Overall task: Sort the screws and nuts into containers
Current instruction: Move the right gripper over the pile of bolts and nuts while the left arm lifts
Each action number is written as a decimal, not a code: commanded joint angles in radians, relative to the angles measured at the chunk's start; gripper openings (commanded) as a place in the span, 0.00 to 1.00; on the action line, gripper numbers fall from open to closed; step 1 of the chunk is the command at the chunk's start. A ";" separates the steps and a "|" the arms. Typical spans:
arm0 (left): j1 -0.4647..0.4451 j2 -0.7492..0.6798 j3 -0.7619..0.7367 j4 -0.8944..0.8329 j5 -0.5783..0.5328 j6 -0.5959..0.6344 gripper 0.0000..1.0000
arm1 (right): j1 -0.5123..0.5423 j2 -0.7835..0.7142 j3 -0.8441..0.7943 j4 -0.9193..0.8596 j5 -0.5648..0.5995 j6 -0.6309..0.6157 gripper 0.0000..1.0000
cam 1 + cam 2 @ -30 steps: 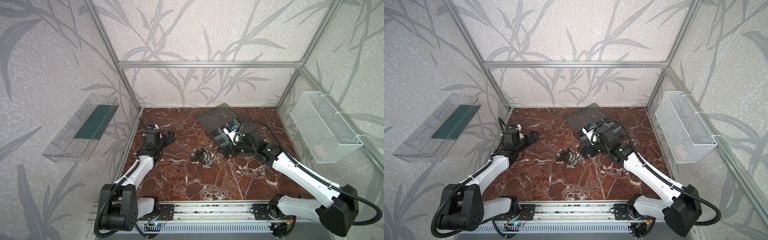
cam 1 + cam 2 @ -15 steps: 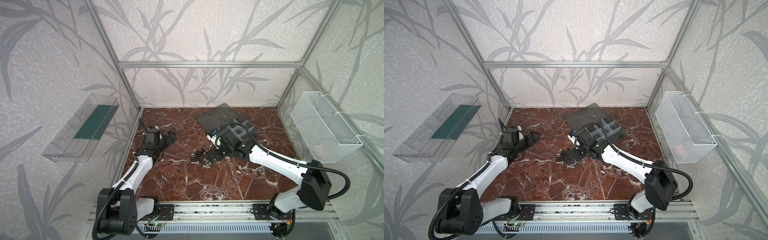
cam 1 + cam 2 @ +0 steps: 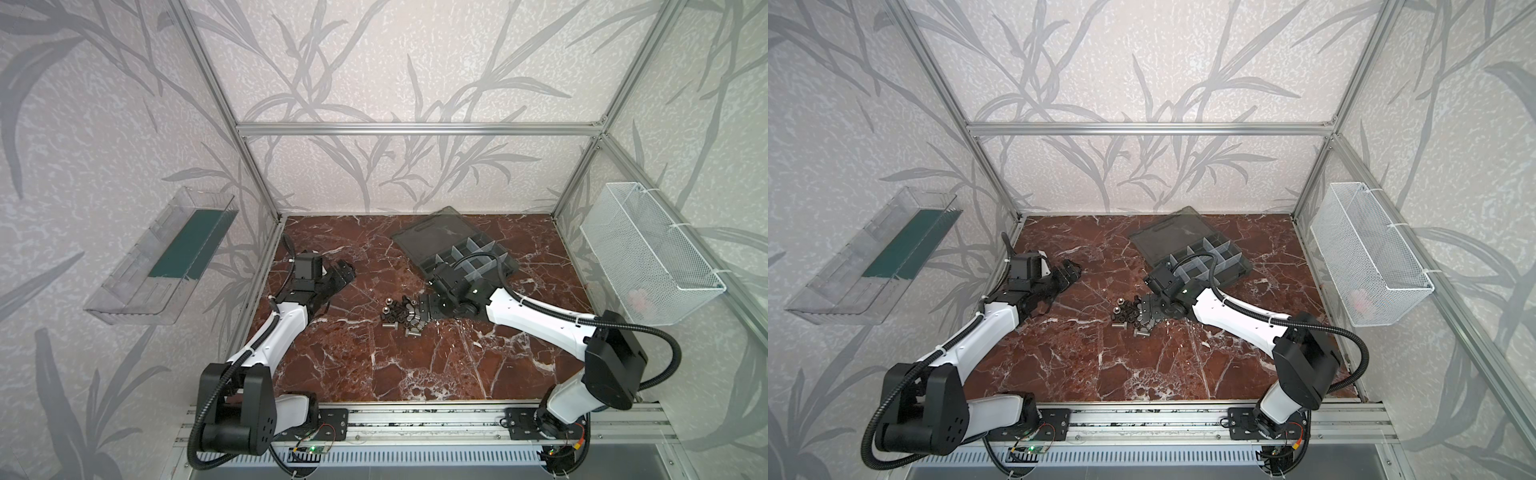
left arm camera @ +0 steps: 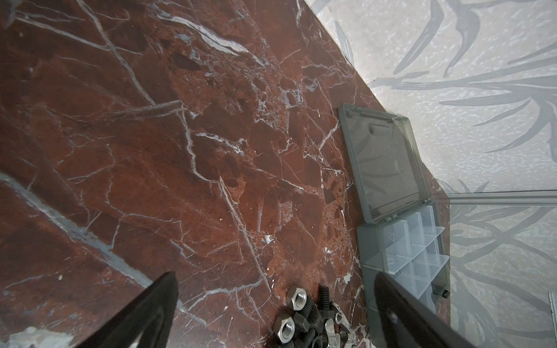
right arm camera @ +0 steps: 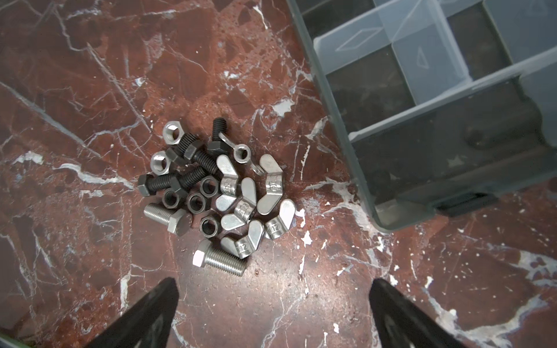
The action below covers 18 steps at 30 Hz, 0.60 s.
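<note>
The marble table (image 3: 374, 365) carries the open organiser's containers (image 3: 473, 251) right of centre in both top views. The left gripper (image 3: 345, 272) and right gripper (image 3: 429, 308) gape wide, empty; the right hovers beside the central screws (image 5: 218, 262) and nuts (image 5: 171, 131).

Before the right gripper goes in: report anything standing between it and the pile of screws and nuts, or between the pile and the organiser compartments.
Nothing visible. The open right gripper hangs by the pile, with only bare marble between. The organiser has its lid folded back and its compartments uncovered; only the near wall must be cleared.
</note>
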 commanded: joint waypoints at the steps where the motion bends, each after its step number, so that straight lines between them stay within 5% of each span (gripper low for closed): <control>1: -0.004 0.010 0.023 -0.012 0.006 -0.008 0.99 | 0.001 0.042 0.040 -0.031 0.019 0.068 0.99; 18: -0.004 0.021 0.015 -0.008 0.025 0.036 0.99 | 0.023 0.207 0.116 -0.090 -0.028 0.073 0.97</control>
